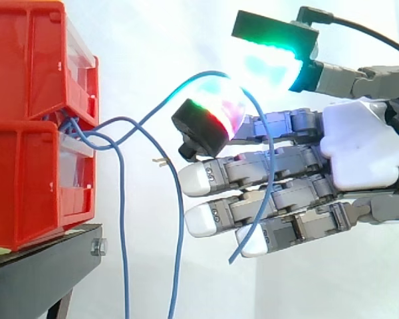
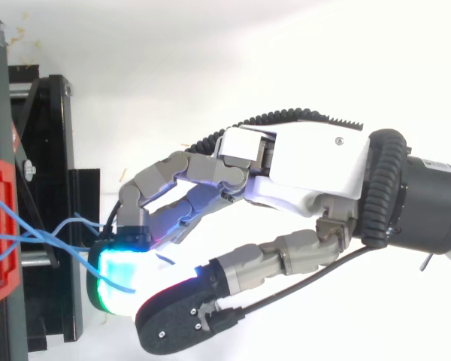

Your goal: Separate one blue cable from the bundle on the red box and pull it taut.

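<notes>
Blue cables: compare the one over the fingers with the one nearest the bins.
The looped cable arcs over a finger; the hanging cable drops straight down. The looped cable's end dangles below the fingers; the hanging cable runs off the bottom edge. Both are slack.

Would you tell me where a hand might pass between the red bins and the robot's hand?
Free: the bare gap above the arching blue cable, between the upper red bin and the hand. Crowded below, where other cables cross and hang.

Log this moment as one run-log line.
phase: separating | hand: short of red bins, not touching | blue cable: one strand arches over hand, slack | other strands: hang from bins
</notes>
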`<state>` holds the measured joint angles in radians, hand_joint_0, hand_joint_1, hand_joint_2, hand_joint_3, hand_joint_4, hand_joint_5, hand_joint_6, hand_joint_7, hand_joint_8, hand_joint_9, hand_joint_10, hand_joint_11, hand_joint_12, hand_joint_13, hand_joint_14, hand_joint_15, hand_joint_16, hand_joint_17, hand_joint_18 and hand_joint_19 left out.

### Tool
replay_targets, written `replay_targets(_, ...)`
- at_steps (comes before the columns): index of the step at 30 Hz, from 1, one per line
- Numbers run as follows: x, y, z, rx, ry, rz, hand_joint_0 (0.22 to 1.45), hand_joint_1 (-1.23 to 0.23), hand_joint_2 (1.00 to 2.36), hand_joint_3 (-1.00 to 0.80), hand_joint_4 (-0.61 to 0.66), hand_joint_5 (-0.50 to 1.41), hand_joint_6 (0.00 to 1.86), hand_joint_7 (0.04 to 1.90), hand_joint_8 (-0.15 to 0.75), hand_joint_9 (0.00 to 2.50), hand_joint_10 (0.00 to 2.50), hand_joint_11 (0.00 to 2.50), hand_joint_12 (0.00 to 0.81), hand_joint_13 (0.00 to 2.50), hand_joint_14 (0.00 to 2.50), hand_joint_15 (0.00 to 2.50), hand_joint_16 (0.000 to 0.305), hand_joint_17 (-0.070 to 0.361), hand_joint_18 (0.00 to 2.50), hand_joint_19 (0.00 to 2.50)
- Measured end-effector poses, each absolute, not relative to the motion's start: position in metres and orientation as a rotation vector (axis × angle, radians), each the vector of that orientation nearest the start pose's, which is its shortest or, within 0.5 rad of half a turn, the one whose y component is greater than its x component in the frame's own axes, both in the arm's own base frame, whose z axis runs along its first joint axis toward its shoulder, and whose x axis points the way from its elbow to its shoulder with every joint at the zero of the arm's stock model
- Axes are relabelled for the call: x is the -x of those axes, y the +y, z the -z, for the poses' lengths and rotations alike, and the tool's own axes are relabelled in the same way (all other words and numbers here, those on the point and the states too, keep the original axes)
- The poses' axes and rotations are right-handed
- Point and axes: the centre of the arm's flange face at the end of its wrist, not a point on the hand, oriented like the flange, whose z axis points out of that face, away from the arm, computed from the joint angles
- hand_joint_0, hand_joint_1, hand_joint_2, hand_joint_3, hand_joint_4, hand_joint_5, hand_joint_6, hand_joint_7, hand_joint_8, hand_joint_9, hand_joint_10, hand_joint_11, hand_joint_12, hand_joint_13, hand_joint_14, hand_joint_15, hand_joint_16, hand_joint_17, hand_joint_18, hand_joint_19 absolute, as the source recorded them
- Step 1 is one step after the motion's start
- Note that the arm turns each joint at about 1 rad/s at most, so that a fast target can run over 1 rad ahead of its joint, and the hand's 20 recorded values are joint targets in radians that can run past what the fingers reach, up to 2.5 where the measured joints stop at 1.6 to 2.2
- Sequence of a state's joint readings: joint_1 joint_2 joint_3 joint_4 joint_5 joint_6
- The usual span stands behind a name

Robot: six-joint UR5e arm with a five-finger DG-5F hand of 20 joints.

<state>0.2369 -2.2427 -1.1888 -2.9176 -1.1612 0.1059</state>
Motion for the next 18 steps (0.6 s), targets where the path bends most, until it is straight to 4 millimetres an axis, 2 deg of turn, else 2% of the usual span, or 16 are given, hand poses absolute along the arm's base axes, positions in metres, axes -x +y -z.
replay_targets(18, -0.7453, 0.0016, -0.2775, -1.389, 1.074, -1.111, 0.6, -0.78, 1.02, -0.13, -0.05, -0.05, 0.9, 1.02, 0.205, 0.84, 0.0, 0.11, 0.335, 0.62, 0.01, 0.25, 0.051, 0.114, 0.56, 0.57)
